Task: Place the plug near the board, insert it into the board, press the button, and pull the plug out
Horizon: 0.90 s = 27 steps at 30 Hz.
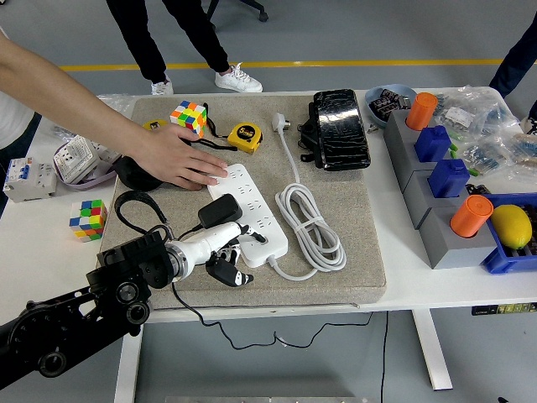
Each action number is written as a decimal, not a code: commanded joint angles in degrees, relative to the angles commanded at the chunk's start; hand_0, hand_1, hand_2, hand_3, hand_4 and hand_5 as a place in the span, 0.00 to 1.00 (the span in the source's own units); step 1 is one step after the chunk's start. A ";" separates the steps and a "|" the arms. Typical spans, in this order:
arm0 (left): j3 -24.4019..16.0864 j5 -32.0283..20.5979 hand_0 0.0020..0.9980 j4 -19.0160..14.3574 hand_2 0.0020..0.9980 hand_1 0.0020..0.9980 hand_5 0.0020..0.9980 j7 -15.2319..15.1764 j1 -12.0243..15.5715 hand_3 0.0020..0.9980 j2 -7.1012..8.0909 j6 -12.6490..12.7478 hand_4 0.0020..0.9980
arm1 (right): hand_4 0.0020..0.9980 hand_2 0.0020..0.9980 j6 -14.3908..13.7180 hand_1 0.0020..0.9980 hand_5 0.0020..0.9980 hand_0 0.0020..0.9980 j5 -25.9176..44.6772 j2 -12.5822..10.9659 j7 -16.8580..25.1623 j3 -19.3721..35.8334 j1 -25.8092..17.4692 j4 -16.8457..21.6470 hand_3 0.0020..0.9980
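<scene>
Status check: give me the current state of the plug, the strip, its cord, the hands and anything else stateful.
Black plug adapter: seated on the strip, not gripped.
White power strip: flat on the grey mat, far end pinned.
Strip's white cord: coiled, its plug lying loose.
Left hand: a finger outstretched to the strip's near end.
Person's hand: pressing the strip.
Yellow tape measure: retracted.
</scene>
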 joint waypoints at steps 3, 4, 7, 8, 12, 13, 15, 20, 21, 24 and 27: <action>-0.03 0.08 0.05 0.00 0.15 0.07 0.00 -0.08 0.04 0.83 -0.02 0.06 0.78 | 0.93 0.60 0.00 0.64 0.47 0.57 -0.01 0.00 0.01 0.01 -0.02 0.01 0.54; -0.05 0.04 0.05 -0.02 0.15 0.07 0.00 -0.10 0.05 0.83 -0.03 0.06 0.78 | 0.93 0.60 0.00 0.64 0.47 0.57 -0.01 0.00 0.01 -0.02 -0.02 0.01 0.54; -0.25 0.10 0.05 -0.26 0.15 0.07 0.00 -0.31 0.11 0.83 -0.03 0.19 0.78 | 0.93 0.60 0.00 0.64 0.47 0.57 -0.01 0.00 0.02 -0.08 -0.01 0.02 0.54; -0.37 0.13 0.05 -0.34 0.15 0.07 0.00 -0.44 0.10 0.83 -0.03 0.28 0.78 | 0.93 0.60 0.00 0.64 0.47 0.57 -0.02 -0.01 0.01 -0.11 0.03 0.02 0.54; -0.62 0.12 0.05 -0.55 0.15 0.07 0.00 -0.81 0.05 0.83 -0.06 0.47 0.78 | 0.93 0.60 0.02 0.64 0.47 0.58 0.01 0.05 0.02 -0.05 0.10 0.02 0.54; -0.66 0.16 0.05 -0.58 0.15 0.07 0.00 -0.85 0.04 0.83 -0.06 0.50 0.78 | 0.93 0.60 0.02 0.64 0.47 0.58 -0.02 0.06 0.02 -0.03 0.11 0.03 0.54; -0.82 0.23 0.05 -0.72 0.16 0.07 0.00 -0.91 0.04 0.83 -0.06 0.55 0.78 | 0.93 0.60 0.01 0.64 0.47 0.58 -0.03 0.06 0.02 0.03 0.14 0.03 0.54; -1.23 0.35 0.05 -1.23 0.16 0.07 0.00 -1.09 0.12 0.83 -0.02 0.71 0.78 | 0.93 0.60 0.01 0.64 0.47 0.58 0.01 0.03 0.01 -0.09 0.13 0.01 0.54; -1.31 0.37 0.05 -1.31 0.16 0.07 0.00 -1.20 0.13 0.83 -0.01 0.77 0.78 | 0.93 0.60 0.01 0.64 0.47 0.58 0.00 0.03 0.01 -0.09 0.14 0.01 0.54; -1.81 0.49 0.05 -1.67 0.16 0.07 0.00 -1.50 0.31 0.83 -0.01 0.96 0.78 | 0.93 0.60 0.02 0.64 0.47 0.58 -0.03 0.07 0.02 -0.08 0.14 0.04 0.54; -2.52 0.01 0.05 -2.21 0.16 0.07 0.00 -2.84 0.67 0.82 0.14 1.81 0.78 | 0.93 0.60 0.03 0.64 0.47 0.58 0.01 0.09 0.03 -0.17 0.12 0.02 0.54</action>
